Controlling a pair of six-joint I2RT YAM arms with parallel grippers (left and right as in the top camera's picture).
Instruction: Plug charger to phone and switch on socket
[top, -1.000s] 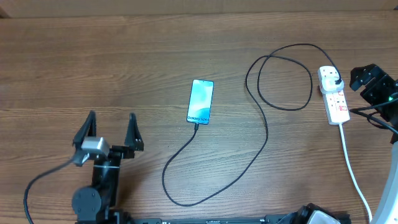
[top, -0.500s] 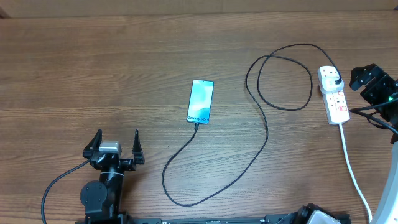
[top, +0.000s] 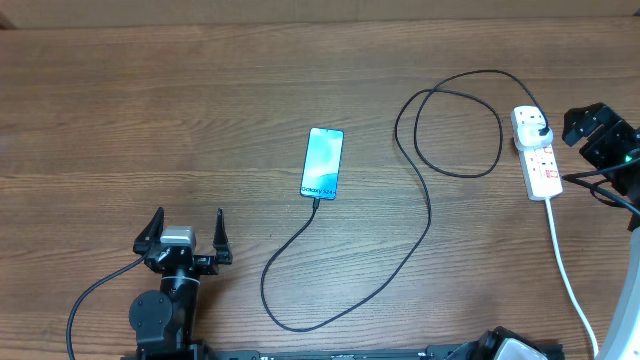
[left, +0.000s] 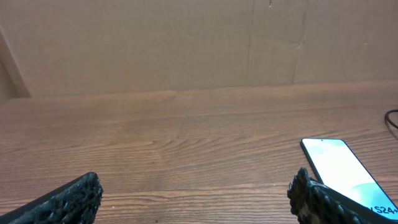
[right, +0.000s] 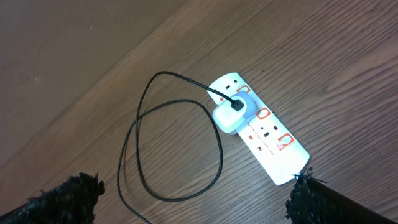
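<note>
The phone (top: 323, 162), with a cyan screen, lies flat mid-table; it also shows at the right of the left wrist view (left: 345, 171). The charger (top: 425, 225), a thin black cable, runs from the phone's near end in loops to a white adapter (right: 233, 115) plugged into the socket (top: 539, 160). The socket is a white strip with red markings (right: 267, 134). My left gripper (top: 185, 235) (left: 193, 205) is open and empty, near the front edge, left of the phone. My right gripper (top: 597, 133) (right: 193, 202) is open and empty, above and just right of the socket.
The socket's white cord (top: 570, 275) runs toward the front right edge. Dark arm cables (top: 605, 190) hang at the far right. A beige wall (left: 186, 43) stands behind the wooden table (top: 150, 110).
My left gripper came down and tilted between one second and half a second ago, then stayed put. The right arm, phone, cable and socket have not moved.
</note>
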